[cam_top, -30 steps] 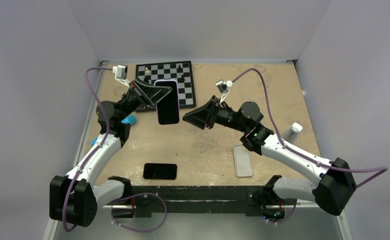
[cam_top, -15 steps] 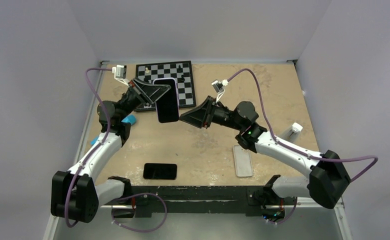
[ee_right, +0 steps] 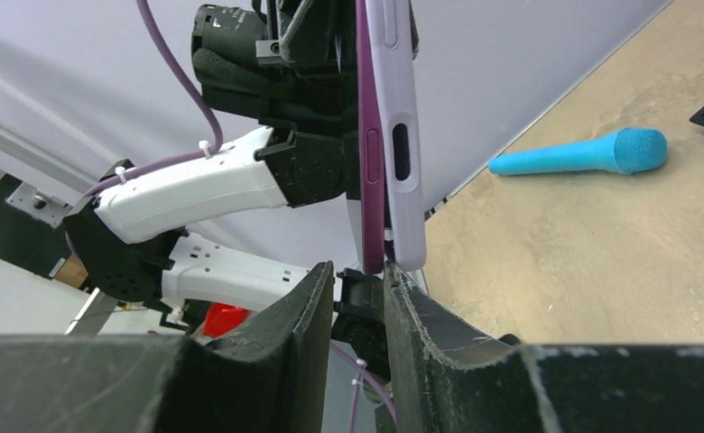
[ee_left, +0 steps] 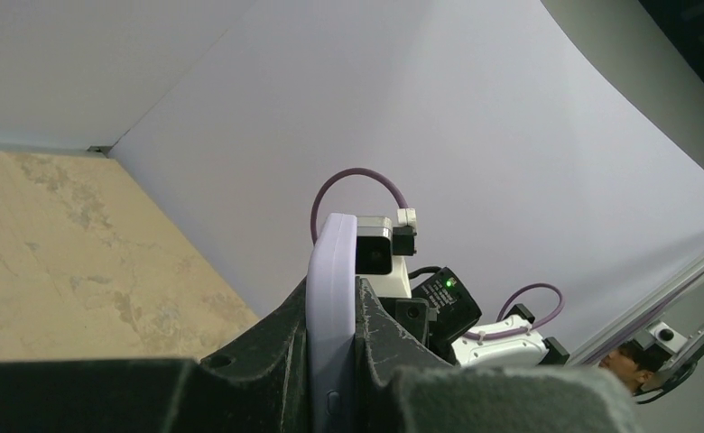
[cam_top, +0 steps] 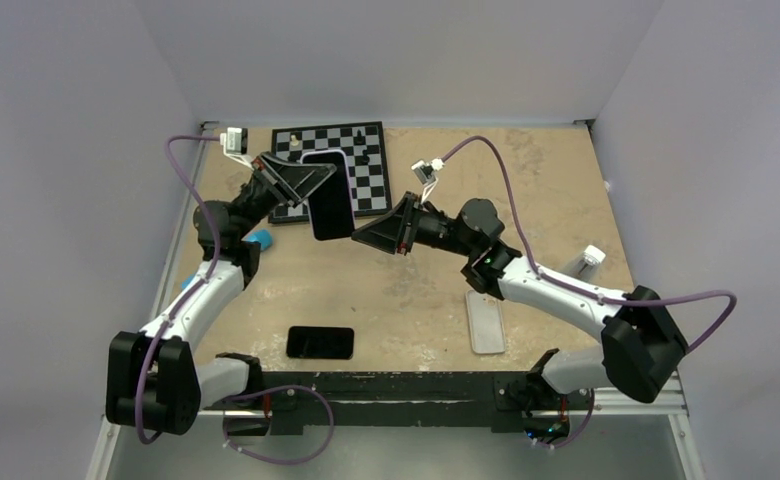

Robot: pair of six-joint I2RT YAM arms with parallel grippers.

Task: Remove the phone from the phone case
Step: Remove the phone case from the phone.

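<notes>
My left gripper is shut on a phone in a lilac case and holds it upright in the air in front of the chessboard. In the left wrist view the case's edge stands clamped between the left fingers. My right gripper is open with a narrow gap, just right of the phone's lower end. In the right wrist view the phone's purple edge and the lilac case hang just above the right gripper. The phone's lower corner is at the mouth of the jaws, and the right fingertip is at the seam between phone and case.
A chessboard with a few pieces lies at the back. A second black phone and a pale empty case lie near the front edge. A blue microphone-like object lies at left, a white object at right.
My right gripper has moved left, up to the phone's lower end. My left gripper has shifted the phone slightly left and back.
</notes>
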